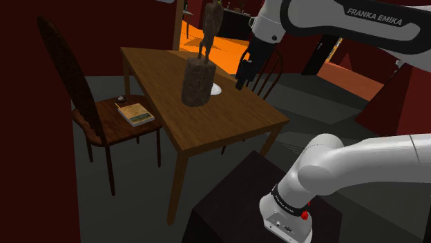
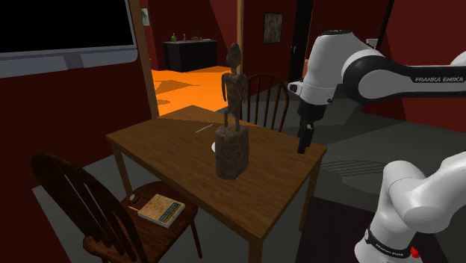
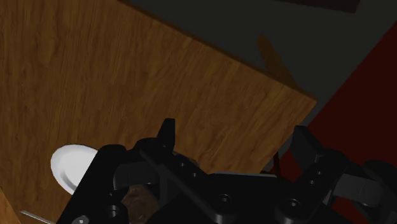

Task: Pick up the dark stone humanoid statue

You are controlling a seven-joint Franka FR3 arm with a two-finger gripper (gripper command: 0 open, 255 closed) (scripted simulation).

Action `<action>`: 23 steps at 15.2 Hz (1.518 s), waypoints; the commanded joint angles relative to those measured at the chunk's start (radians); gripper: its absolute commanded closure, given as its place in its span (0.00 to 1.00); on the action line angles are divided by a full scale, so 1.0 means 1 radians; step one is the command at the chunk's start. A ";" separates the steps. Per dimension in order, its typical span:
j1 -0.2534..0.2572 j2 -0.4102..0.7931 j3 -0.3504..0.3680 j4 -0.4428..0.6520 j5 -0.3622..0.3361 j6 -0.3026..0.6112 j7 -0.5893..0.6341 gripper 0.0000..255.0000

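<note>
1. Your gripper (image 1: pixel 242 76) hangs just over the wooden table (image 1: pixel 228 128), near its edge on the shoulder view's right. In the wrist view the two black fingers (image 3: pixel 167 132) stand apart with a clear gap between them, so it's released and gripping nothing.
2. The statue (image 1: pixel 201 65) stands upright about mid-table: a thin dark figure on a chunky rough block. It's to the shoulder view's left of the gripper, clearly apart from it.
3. Heads up, a white plate (image 1: pixel 217 89) lies flat on the table right against the block, behind it in the shoulder view.
4. A spindle-back chair (image 2: pixel 266 101) stands at the table's far side. In the second exterior view it shows between the statue and the arm.
5. Another chair (image 1: pixel 107 124) sits by the table on the shoulder view's left. A yellowish book (image 1: pixel 135 114) lies on its seat, with a small dark thing just beside it that I can't make out.
6. There's a thin pale sliver (image 2: pixel 202 128) on the tabletop beyond the statue, too small to tell what it is.
7. The stand (image 1: pixel 235 200) is the dark box by the table's near corner.
</note>
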 commanded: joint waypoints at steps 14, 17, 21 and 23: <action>-0.055 0.385 -0.056 0.523 0.091 -0.026 0.113 0.00; -0.066 0.474 -0.075 0.665 0.117 -0.053 0.135 0.00; -0.081 0.601 -0.105 0.876 0.157 -0.103 0.165 0.00; -0.091 0.671 -0.122 0.996 0.182 -0.137 0.179 0.00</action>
